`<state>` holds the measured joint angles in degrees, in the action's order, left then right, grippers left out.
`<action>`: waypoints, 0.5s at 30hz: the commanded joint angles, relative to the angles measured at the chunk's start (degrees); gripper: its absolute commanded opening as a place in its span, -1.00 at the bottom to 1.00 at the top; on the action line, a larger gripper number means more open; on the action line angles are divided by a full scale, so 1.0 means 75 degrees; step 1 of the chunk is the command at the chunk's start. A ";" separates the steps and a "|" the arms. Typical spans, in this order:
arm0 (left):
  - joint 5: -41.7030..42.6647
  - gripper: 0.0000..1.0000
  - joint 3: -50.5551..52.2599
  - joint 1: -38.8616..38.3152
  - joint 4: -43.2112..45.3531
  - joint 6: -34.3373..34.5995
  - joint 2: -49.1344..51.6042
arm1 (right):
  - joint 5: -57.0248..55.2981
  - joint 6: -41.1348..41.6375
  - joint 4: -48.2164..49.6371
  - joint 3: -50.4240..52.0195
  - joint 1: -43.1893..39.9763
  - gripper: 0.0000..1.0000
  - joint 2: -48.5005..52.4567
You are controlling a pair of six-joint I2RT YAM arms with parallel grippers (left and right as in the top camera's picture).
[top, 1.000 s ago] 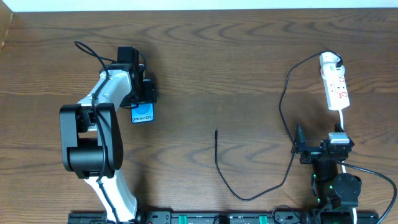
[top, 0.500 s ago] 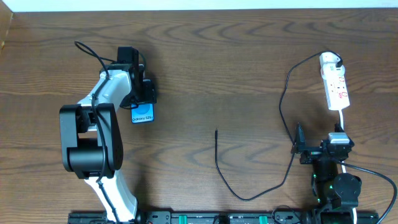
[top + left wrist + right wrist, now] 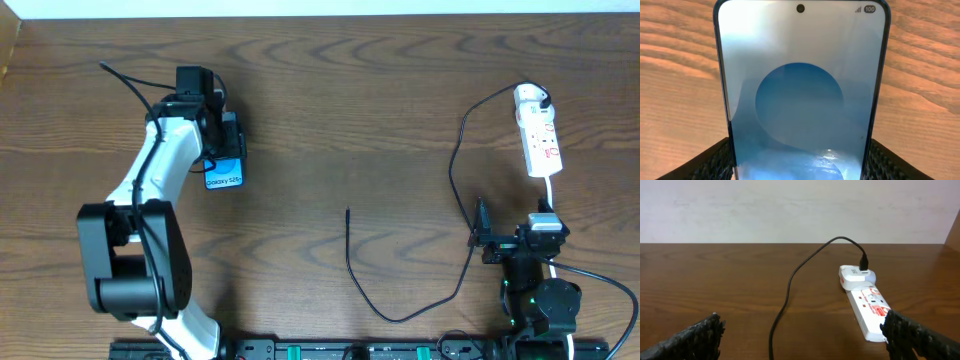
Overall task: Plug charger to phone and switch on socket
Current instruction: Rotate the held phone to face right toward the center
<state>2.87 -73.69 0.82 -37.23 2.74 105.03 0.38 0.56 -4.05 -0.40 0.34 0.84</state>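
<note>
My left gripper [image 3: 222,152] is shut on the phone [image 3: 225,173], which has a blue screen and dark "Galaxy S25+" text. In the left wrist view the phone [image 3: 800,95] fills the frame, with my black fingers [image 3: 710,164] against both its long sides. The charger [image 3: 349,245], a thin black cable, lies on the table with its plug tip pointing to the far side at mid-table. It loops right and up to a white adapter in the socket [image 3: 540,135]. My right gripper [image 3: 512,232] is open just before the socket [image 3: 867,307], with the cable [image 3: 789,287] between its fingers' lines.
The wooden table [image 3: 340,110] ends at a pale wall along the far side. The socket's white cord [image 3: 550,190] runs back toward my right arm. Black robot cables [image 3: 130,85] loop behind my left wrist. A rail runs along the near edge [image 3: 340,350].
My left arm has moved up with the phone in its grip; the phone has shifted slightly the same way. The right arm, charger and socket have not moved.
</note>
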 commanded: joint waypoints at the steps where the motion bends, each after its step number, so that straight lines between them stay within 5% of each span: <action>1: 0.0458 -0.85 -0.0029 0.0017 -0.0117 -0.0064 -0.0286 | -0.0006 -0.0111 -0.0035 0.0012 -0.0041 0.98 -0.0041; 8: 0.3625 -0.85 -0.0029 0.0017 -0.0114 0.0554 -0.0303 | -0.0006 -0.0111 -0.0035 0.0012 -0.0041 0.99 -0.0041; 15: 0.5901 -0.85 -0.0029 0.0017 0.0230 0.3086 -0.0303 | -0.0006 -0.0111 -0.0035 0.0012 -0.0041 0.99 -0.0041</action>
<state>32.36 -73.69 0.86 -36.60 13.10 104.25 0.38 0.58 -4.05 -0.40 0.34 0.84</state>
